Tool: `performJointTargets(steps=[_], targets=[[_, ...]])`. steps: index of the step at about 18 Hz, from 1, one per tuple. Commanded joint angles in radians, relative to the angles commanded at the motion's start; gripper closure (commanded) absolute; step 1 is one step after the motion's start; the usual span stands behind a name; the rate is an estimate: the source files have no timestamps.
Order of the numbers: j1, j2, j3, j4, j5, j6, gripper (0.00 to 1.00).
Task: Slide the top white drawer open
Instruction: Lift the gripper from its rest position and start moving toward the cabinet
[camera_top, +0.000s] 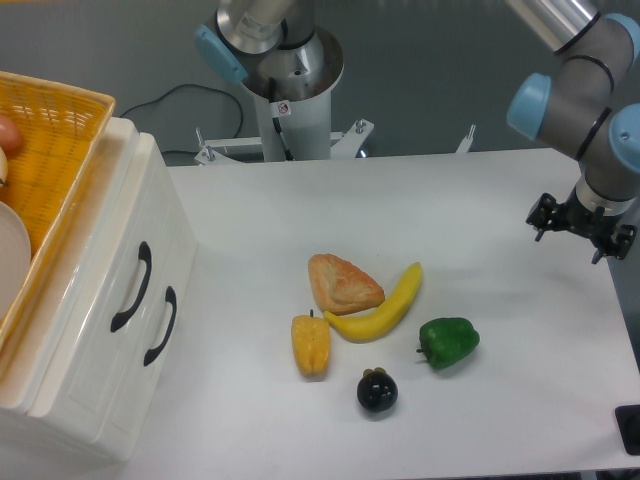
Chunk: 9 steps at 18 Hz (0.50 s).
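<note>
The white cabinet stands at the left edge of the table, its front facing right. The top white drawer (118, 245) sits flush with the cabinet front and carries a curved black handle (132, 287). The lower drawer (175, 290) beneath it has its own black handle (160, 325) and is also flush. My gripper (583, 228) hangs far off at the right side of the table, well away from the cabinet; its black body shows under the wrist, and its two fingers are open.
A yellow wicker basket (55, 130) rests on the cabinet's top. In the middle of the table lie a pastry (343, 283), a banana (385, 308), a yellow pepper (311, 345), a green pepper (448, 341) and a dark round fruit (377, 391). The arm's base (290, 90) stands at the back.
</note>
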Motion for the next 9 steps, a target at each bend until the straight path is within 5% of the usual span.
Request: performJointTargets(steps=[9], targets=[[-0.024, 0.032, -0.025, 0.009, 0.0, -0.096, 0.0]])
